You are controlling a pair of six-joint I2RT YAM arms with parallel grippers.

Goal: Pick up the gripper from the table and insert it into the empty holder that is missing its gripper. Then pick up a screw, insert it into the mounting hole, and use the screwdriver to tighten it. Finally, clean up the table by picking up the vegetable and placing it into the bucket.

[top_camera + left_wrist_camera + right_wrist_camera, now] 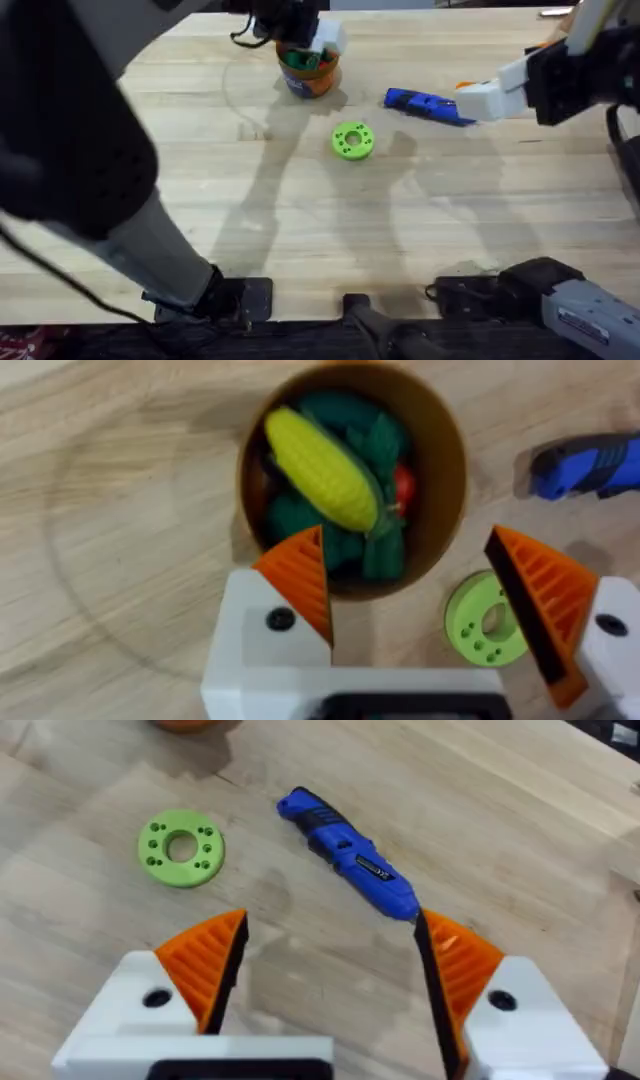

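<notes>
The orange bucket (310, 75) stands at the far middle of the table. Seen from above in the left wrist view, the bucket (445, 450) holds a yellow corn piece, green leafy pieces and a small red vegetable (403, 486). My left gripper (315, 45) hovers over its rim, open and empty (420, 595). The blue screwdriver (428, 105) lies flat to the right of the bucket. My right gripper (475, 97) is open (330, 970) at the screwdriver's (350, 855) near end, one pad (455, 960) right by its tip. The loose gripper, holder and screw are out of view.
A green ring-shaped disc (352, 140) with small holes lies in front of the bucket, left of the screwdriver (590, 465); the disc (181, 847) lies apart from both grippers. Bare wooden table (300, 220) stretches toward the arms' bases.
</notes>
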